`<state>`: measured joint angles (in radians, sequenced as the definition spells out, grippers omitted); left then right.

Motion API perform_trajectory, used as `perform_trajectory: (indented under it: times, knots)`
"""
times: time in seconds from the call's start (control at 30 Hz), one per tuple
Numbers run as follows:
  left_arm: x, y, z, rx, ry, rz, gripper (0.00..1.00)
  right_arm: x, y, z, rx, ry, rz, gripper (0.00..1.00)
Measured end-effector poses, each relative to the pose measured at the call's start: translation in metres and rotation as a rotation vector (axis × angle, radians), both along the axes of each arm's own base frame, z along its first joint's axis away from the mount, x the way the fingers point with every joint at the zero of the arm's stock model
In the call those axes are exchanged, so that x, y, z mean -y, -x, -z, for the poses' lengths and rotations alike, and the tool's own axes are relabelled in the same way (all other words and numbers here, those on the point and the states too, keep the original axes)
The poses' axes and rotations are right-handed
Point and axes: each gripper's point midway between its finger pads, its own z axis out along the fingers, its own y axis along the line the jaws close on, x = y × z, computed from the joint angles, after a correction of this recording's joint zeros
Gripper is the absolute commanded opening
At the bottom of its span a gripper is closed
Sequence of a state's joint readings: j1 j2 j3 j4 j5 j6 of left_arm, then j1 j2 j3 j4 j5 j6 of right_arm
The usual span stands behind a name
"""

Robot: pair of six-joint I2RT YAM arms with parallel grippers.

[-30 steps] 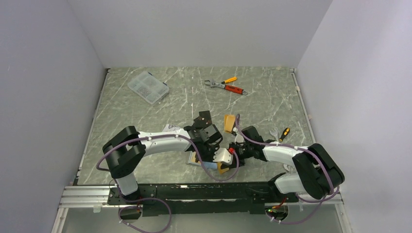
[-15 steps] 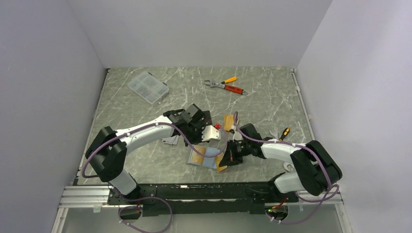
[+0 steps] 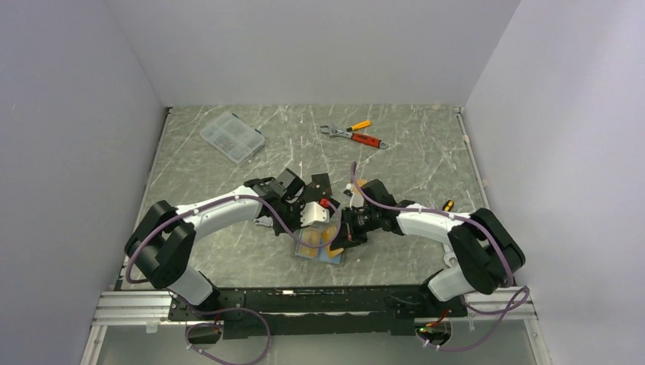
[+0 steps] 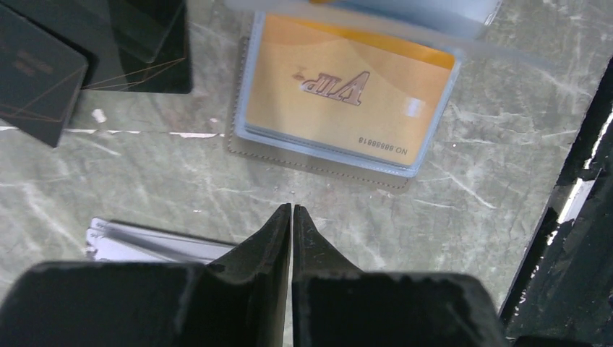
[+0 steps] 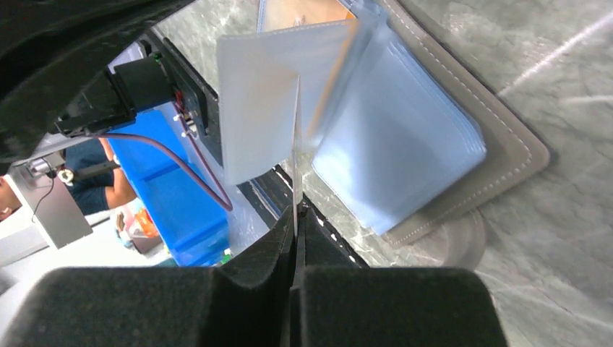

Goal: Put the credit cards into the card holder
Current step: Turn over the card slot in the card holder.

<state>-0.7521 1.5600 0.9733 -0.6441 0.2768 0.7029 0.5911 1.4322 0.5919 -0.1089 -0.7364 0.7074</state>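
While our right end effector [image 5: 296, 211] pinches a sleeve of the card holder [image 5: 500, 155], lying near the near edge of the worktop [image 3: 228, 156], our left end effector [image 4: 291, 211] hangs closed, empty; next, we reckon, it must open for the silvery card [image 4: 144, 247] below.

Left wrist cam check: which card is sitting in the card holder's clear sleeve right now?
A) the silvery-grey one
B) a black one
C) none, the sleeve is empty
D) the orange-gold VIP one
D: the orange-gold card printed VIP shows under the clear sleeve of the card holder, while the black cards and the silvery-grey card lie outside it.
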Motion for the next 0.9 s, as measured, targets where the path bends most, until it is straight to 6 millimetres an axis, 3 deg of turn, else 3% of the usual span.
perform_trajectory:
  times: [0.33,0.57,0.77,0.9]
  knots:
    - [-0.002,-0.012,-0.034,0.07,0.109,0.02,0.11,-0.017,-0.008,0.023,-0.067,0.049,-0.041,0.0]
    - [0.025,-0.014,-0.049,0.064,0.174,0.077,0.11,-0.019,-0.01,0.029,-0.073,0.056,-0.054,0.0]
    - [0.051,0.007,-0.02,0.019,0.139,0.175,0.1,-0.016,-0.006,0.022,-0.053,0.044,-0.056,0.0]
    - [0.046,0.014,0.005,0.001,0.08,0.2,0.09,-0.011,0.005,0.02,-0.058,0.034,-0.063,0.0]
